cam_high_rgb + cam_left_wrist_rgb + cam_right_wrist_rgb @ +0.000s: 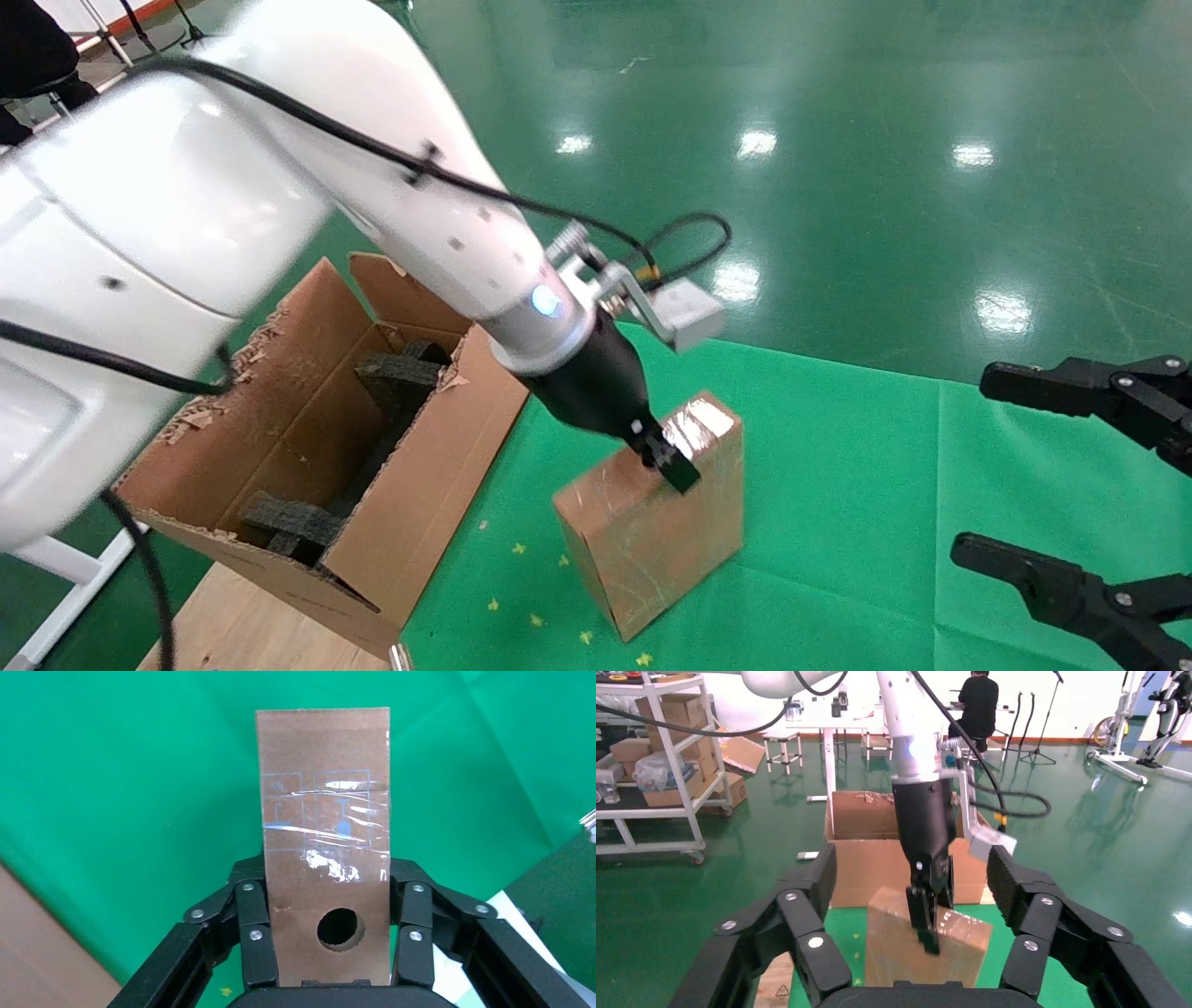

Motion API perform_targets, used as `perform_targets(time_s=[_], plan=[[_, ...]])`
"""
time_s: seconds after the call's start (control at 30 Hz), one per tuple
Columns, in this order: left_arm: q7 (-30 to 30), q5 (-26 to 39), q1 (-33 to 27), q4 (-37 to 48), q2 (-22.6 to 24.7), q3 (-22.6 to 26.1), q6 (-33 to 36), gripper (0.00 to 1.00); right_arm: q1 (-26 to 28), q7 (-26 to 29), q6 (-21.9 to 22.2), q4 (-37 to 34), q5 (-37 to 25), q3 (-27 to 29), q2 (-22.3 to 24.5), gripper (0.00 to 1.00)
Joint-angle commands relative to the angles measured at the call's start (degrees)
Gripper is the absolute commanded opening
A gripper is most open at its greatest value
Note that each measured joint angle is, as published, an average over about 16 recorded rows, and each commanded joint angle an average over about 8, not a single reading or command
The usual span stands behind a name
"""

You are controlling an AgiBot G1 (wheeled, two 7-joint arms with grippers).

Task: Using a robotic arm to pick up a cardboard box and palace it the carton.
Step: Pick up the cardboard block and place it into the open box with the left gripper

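Observation:
The small brown cardboard box (652, 531) with glossy tape is held on end just above the green cloth. The white robotic arm's black left gripper (666, 457) is shut on its top edge. In the left wrist view the fingers (253, 910) press both sides of the box (323, 762) beside its round hole. The right wrist view shows the box (891, 952) with the left gripper (930, 924) on it. The large carton (438, 494) with torn flaps and dark foam blocks stands open to the left. My all-black right gripper (973, 466) is open and empty at the right.
The green cloth (838, 522) covers the work surface, with small yellow specks near the box. The carton rests on a wooden board (242, 624). Shiny green floor lies beyond. In the right wrist view, a shelf cart with boxes (659, 762) and a person (979, 702) are far behind.

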Motion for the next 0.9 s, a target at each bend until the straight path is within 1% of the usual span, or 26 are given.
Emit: perform_targets(time_s=[0.03,0.17,0.33,0.47,0.57,0.73,0.9], plan=[[0.8,-0.5,-0.3,-0.4,-0.9,-0.3,-0.3,0.0,0.0,0.0,0.0,0.0,0.0,0.0,0.0,1.0],[4.9,-1.5,-3.3,-1.9,-6.8,-2.7,-0.6,0.0,0.0,0.0,0.0,0.0,0.0,0.0,0.0,1.0],[9.3,-1.6,-8.9,-3.0,-15.0,-6.0,-0.7,0.0,0.0,0.0,0.0,0.0,0.0,0.0,0.0,1.0],[12.2,-0.1,-13.2,-2.2,-20.3,-7.9,-0.9,0.0,0.0,0.0,0.0,0.0,0.0,0.0,0.0,1.0],[14.7,2.4,-15.3,-0.6,-23.3,-8.0,-0.9,0.0,0.0,0.0,0.0,0.0,0.0,0.0,0.0,1.0],[19.7,6.9,-15.4,3.8,-27.5,-6.6,-1.5,0.0,0.0,0.0,0.0,0.0,0.0,0.0,0.0,1.0],[24.5,8.5,-11.8,10.7,-30.5,-5.3,-4.5,0.0,0.0,0.0,0.0,0.0,0.0,0.0,0.0,1.0]])
